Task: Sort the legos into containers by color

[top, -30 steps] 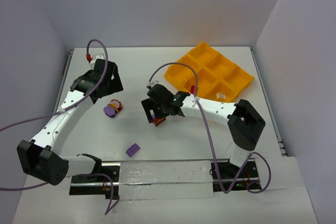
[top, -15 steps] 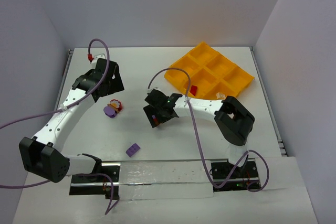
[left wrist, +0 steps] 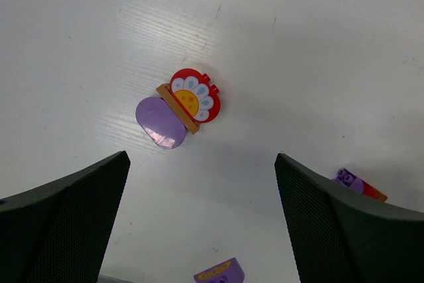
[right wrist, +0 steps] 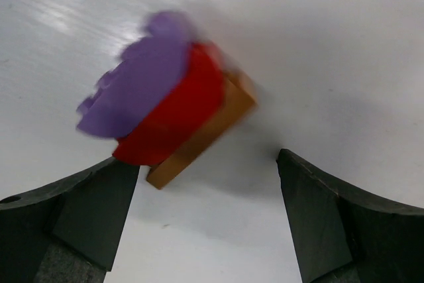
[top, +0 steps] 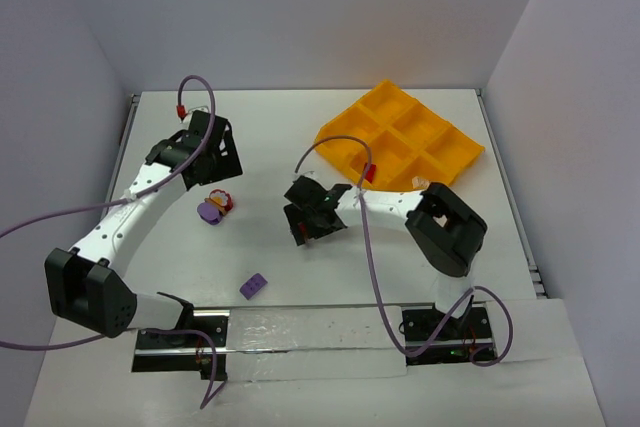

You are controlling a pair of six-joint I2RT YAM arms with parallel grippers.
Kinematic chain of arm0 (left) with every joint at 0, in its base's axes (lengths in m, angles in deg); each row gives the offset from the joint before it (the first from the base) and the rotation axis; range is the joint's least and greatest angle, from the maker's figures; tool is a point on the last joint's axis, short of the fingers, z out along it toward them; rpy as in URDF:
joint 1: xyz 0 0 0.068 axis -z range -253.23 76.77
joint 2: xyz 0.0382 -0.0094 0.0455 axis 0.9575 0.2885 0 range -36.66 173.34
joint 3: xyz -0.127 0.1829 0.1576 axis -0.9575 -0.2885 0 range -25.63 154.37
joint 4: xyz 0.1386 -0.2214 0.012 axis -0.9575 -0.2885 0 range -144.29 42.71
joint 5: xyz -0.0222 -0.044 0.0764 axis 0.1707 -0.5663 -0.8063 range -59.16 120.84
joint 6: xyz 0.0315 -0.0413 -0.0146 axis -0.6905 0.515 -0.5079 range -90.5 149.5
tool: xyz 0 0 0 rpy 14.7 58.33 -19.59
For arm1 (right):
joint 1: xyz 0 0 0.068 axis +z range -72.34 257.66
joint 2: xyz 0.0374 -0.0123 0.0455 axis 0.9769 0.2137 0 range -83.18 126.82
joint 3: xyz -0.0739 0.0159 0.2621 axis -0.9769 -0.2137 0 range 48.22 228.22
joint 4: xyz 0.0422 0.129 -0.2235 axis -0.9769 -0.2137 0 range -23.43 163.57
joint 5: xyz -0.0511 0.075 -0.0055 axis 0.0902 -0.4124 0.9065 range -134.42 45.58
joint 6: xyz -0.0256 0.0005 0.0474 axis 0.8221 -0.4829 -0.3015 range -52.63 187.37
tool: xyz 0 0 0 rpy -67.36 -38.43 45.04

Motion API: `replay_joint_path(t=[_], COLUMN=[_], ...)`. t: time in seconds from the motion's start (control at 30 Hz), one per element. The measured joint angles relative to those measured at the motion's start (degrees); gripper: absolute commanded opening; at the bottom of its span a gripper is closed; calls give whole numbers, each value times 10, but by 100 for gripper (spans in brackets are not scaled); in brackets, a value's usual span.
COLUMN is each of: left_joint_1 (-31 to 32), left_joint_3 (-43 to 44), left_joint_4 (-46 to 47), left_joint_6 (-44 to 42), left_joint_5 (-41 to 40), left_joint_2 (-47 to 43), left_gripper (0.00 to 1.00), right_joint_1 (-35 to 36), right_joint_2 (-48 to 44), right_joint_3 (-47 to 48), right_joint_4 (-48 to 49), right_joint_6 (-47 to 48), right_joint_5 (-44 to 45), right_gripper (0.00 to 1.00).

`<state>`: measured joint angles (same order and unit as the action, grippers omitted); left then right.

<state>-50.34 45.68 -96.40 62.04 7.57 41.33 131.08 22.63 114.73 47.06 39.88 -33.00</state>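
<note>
The purple-red-brown brick stack (right wrist: 165, 111) lies on the desk (right wrist: 318, 44) between the spread fingers of the right pincer (right wrist: 207, 170), hugging one finger, its long axis slanting across the gap; blur hides whether they touch. The left pincer (left wrist: 199, 183), parted too, hangs above the flower cluster (left wrist: 180, 106).

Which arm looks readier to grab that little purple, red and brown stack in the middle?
Right. The right gripper, open, is just over the purple-red-brown stack, which shows between its fingers. The left gripper hangs open above the flower cluster, farther off.
</note>
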Motion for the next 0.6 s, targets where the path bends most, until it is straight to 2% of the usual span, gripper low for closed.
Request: replay_joint_path(t=[0.27,0.43,0.6], left_joint_1=[0,0,0], left_joint_3=[0,0,-1], left_joint_4=[0,2,23], left_joint_6=[0,0,4], left_joint_5=[25,47,125], left_joint_2=[14,19,22], left_gripper=[99,99,99], right_joint_1=[-76,-76,-76], right_joint_2=[-44,-56,-77], right_joint_3=[-52,-56,-46], right_joint_4=[22,30,31], right_joint_6=[-35,-41,-28], right_joint_5=[-16,-51,-76], right_gripper=[91,88,87])
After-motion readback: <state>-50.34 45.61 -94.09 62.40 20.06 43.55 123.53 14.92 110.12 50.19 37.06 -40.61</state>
